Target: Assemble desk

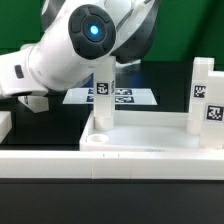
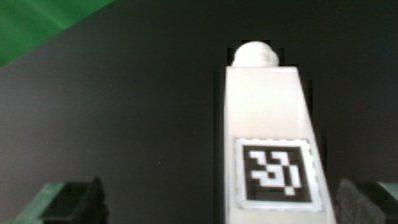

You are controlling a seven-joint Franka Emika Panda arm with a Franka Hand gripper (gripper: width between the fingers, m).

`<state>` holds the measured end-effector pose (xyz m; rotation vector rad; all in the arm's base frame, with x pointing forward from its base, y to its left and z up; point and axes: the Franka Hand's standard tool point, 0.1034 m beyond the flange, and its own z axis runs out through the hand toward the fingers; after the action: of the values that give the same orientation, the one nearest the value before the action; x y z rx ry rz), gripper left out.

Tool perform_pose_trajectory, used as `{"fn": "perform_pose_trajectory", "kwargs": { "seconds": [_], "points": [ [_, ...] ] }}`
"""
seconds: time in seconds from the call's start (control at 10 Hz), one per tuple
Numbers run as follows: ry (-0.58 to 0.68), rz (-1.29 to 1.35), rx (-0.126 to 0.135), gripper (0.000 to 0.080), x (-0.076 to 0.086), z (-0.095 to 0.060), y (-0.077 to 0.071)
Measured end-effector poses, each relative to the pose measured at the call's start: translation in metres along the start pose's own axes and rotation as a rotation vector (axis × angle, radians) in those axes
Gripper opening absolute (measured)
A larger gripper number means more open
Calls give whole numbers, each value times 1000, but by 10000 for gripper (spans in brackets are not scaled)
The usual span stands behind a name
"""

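My gripper (image 2: pixel 215 205) jaws wide apart, holding nothing, tagged leg (image 2: pixel 267 140) lying on the table between the fingers (image 2: pixel 63 203), second leg (image 1: pixel 204 98) at three o'clock on the tabletop (image 1: pixel 150 147)

white legs (image 1: pixel 104 95), black-and-white tags (image 2: pixel 272 171)

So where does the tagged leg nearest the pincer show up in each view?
Exterior view: the leg lies on the black table, just below the arm, at the far left.
Wrist view: the same leg fills the centre, its rounded tip up, between the open pincer fingers.
Wrist-view landmark: the black-and-white tag on its face.
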<state>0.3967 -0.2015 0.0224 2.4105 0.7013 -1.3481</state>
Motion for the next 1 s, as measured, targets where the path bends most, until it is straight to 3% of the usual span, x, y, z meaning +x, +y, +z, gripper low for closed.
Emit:
{"fn": "perform_pose_trajectory", "kwargs": {
  "seconds": [1.0],
  "points": [
    [47,44,-15,648,6,-2,-1]
  ]
}}
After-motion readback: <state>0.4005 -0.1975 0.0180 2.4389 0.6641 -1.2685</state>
